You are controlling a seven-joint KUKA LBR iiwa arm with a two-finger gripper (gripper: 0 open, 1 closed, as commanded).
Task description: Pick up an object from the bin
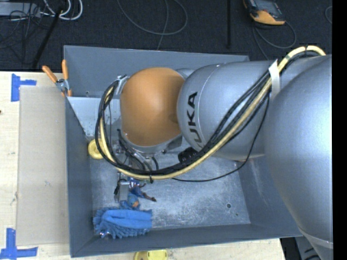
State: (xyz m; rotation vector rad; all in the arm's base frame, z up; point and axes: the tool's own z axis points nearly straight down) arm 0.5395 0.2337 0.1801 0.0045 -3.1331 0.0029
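Note:
My gripper (126,189) reaches down under the arm's wrist into the front left part of the bin. Right beside its tip lies a small thing with blue and reddish-brown parts (136,198); whether the gripper touches it I cannot tell. Just in front of that, a blue fuzzy cloth-like thing (123,221) lies bunched against the bin's front wall. A yellow rounded thing (95,149) rests at the left wall, half hidden behind the arm's cables.
The arm and its orange cover hang over the middle and back of the bin and hide what lies beneath. The bin's floor to the right of the gripper is bare grey metal.

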